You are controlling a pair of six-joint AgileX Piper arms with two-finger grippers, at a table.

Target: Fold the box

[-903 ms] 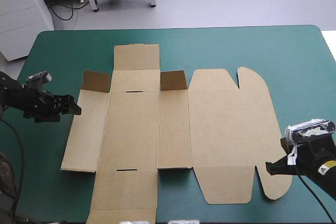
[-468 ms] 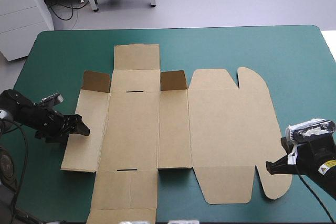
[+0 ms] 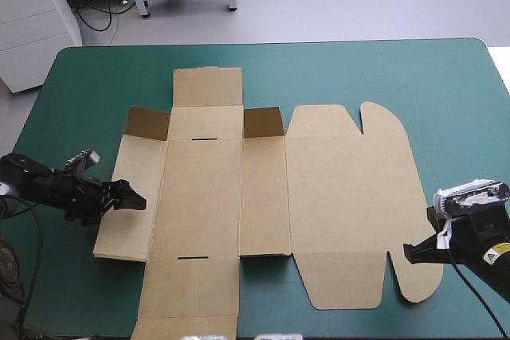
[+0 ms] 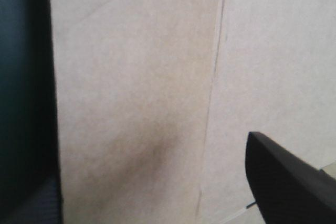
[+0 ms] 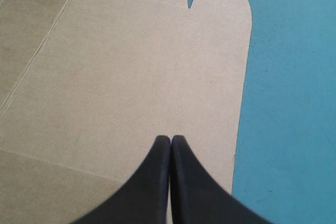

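Box (image 3: 263,197) is laid out flat as a cut sheet, mid-table on the teal-green cover (image 3: 446,93). Left gripper (image 3: 131,199) is held over the leftmost panel's outer edge, fingers spread. Right gripper (image 3: 414,254) is pressed together, tip at the rounded lid's near right corner.

Bright, even light; faint soft shadows.

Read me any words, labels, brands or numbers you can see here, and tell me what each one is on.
No text can be read.
Box: plain brown board, no print showing.
Sticker on the right arm: yellow and white, too small to read.
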